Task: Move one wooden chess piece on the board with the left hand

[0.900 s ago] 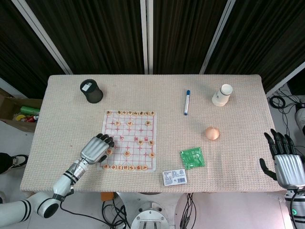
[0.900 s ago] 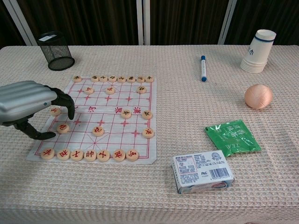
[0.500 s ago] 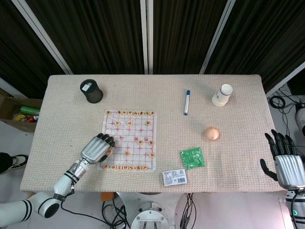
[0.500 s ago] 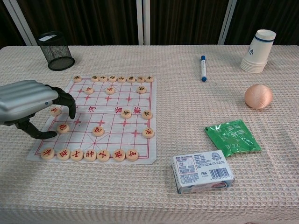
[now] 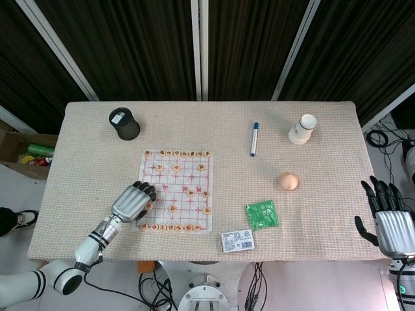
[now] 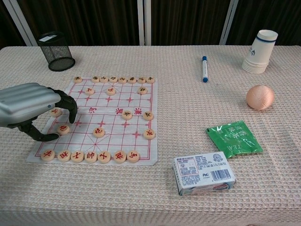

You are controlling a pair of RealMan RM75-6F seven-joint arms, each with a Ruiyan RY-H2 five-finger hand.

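Observation:
The paper chess board point(image 5: 181, 176) point(image 6: 117, 101) lies left of the table's middle, with several round wooden pieces on it. My left hand point(image 5: 133, 202) point(image 6: 32, 106) hangs over the board's left edge, fingers curled downward and thumb apart below them. One wooden piece point(image 6: 63, 129) sits on the board in the gap between thumb and fingers, and no contact shows. Another piece point(image 6: 56, 112) lies just under the curled fingers point(image 6: 72, 109). My right hand point(image 5: 390, 217) stays beyond the table's right edge with fingers spread and nothing in it; only the head view shows it.
A black mesh cup point(image 5: 124, 123) point(image 6: 55, 51) stands behind the board. A blue marker point(image 5: 254, 138) point(image 6: 204, 68), stacked paper cups point(image 5: 302, 129) point(image 6: 260, 52), an orange ball point(image 5: 289, 181) point(image 6: 260, 97), a green packet point(image 5: 261, 214) point(image 6: 233, 138) and a white box point(image 5: 237, 240) point(image 6: 203, 172) lie to the right.
My left hand has hardly moved. The pieces and my right hand have not moved.

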